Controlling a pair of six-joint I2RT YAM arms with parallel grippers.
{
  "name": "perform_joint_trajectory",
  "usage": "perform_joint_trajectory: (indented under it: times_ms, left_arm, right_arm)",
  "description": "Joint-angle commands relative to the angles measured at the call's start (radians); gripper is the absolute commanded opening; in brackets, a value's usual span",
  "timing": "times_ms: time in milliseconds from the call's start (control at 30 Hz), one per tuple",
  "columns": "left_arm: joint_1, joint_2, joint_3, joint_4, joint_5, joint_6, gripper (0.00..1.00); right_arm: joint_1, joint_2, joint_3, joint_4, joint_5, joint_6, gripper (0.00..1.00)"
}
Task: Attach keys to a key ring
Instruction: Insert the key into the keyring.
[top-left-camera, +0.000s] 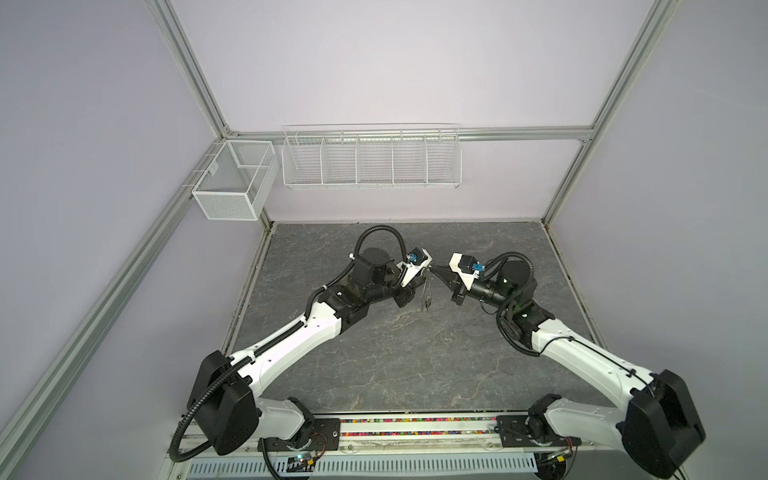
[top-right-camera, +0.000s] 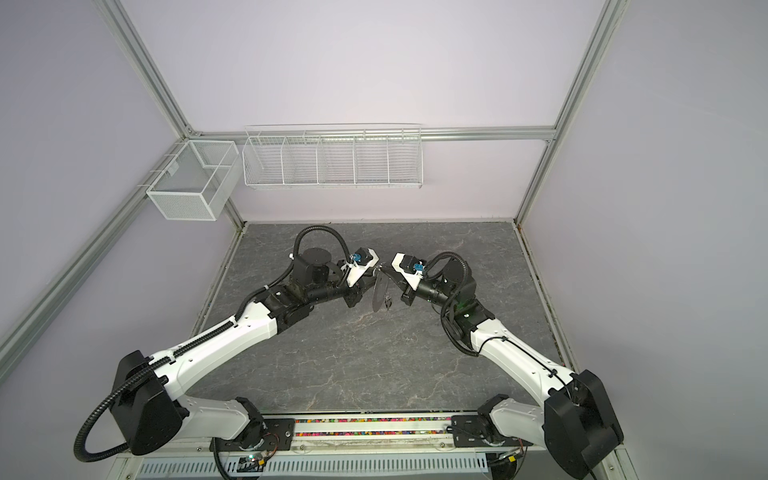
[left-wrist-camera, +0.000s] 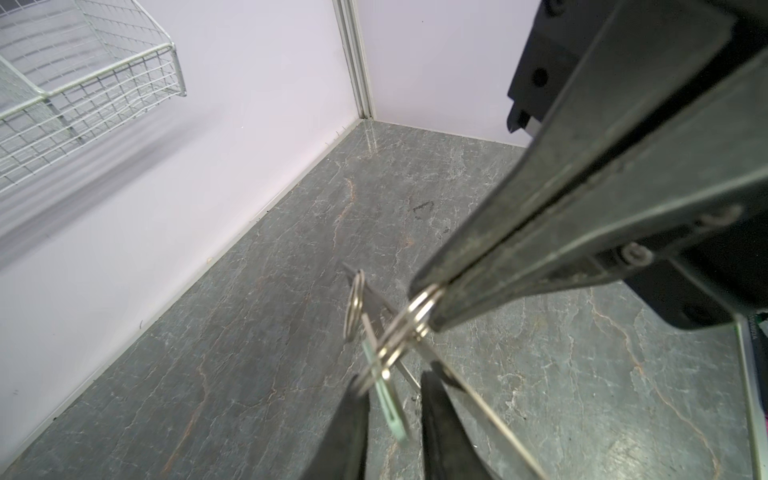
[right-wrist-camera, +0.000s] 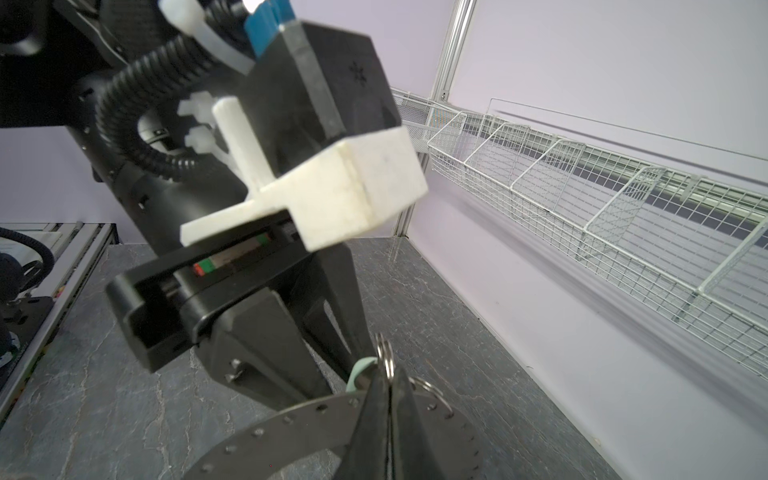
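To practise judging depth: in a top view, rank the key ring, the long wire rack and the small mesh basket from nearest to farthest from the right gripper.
1. key ring: clamped in the right gripper.
2. long wire rack: on the back wall.
3. small mesh basket: in the back left corner.

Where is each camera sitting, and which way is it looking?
Both top views: high behind the robot, looking down at the grey table; both arms show, left pincer tip to tip with right pincer, key ring hanging beneath.
Left wrist: on the left arm, looking past its own pincer toward a table corner; the right pincer pinches a small loop.
Right wrist: on the right arm, looking past its own shut pincer at the left pincer and wire rack.
Shared: both wrist views show the pale green tag.
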Motion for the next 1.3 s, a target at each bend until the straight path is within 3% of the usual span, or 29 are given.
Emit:
perform_joint_trajectory:
  times_ms: [0, 300, 633, 1000, 1200, 1267]
  left_arm:
    - [0.003, -0.024, 0.015, 0.034, -0.019, -0.015, 0.19]
    - [-0.012, -0.017, 0.014, 0.010, -0.051, 0.029, 0.00]
    - [-0.063, 0.002, 0.015, 0.006, -0.188, 0.087, 0.00]
    - [-0.120, 0.052, 0.043, -0.002, -0.323, 0.159, 0.00]
    - [-0.126, 0.059, 0.048, 0.003, -0.332, 0.161, 0.00]
    - [-0.126, 0.045, 0.036, 0.016, -0.335, 0.163, 0.08]
  right_arm:
    - [0.006, 0.008, -0.006, 0.054, -0.002, 0.015, 0.07]
    - [0.006, 0.017, -0.012, 0.115, 0.048, 0.079, 0.07]
    - [0.006, 0.036, -0.013, 0.154, 0.170, 0.209, 0.07]
    - [0.006, 0.056, -0.019, 0.231, 0.181, 0.278, 0.07]
    - [0.003, 0.056, -0.022, 0.226, 0.180, 0.271, 0.07]
    - [-0.002, 0.056, -0.030, 0.232, 0.167, 0.263, 0.07]
